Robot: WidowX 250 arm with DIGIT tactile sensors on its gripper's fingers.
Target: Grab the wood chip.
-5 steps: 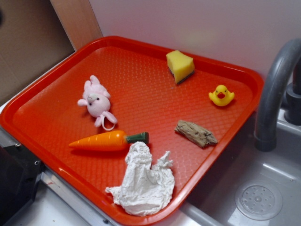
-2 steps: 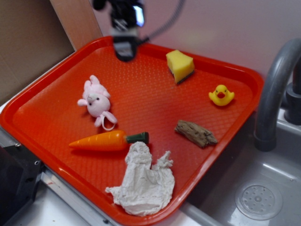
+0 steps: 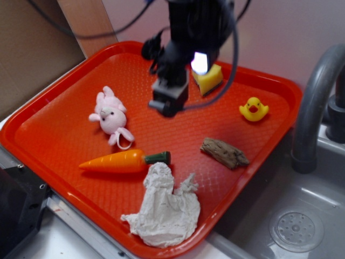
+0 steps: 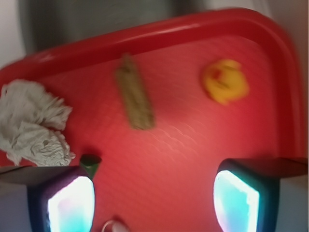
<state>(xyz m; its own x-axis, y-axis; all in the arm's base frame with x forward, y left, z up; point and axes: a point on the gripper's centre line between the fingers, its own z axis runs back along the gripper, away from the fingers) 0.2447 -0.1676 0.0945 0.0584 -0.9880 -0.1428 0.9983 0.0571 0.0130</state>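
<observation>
An orange tray [image 3: 64, 102] is sitting beside a grey sink [image 3: 302, 216]. Lying on it are a pink plush bunny [image 3: 111, 116], an orange toy carrot [image 3: 121, 161], crumpled white paper [image 3: 164, 210], the wood chip [image 3: 224, 152], a yellow rubber duck [image 3: 253, 109] and a yellow sponge [image 3: 210, 78] near the far rim, all lying apart except the paper, which is touching the carrot's green end.
</observation>
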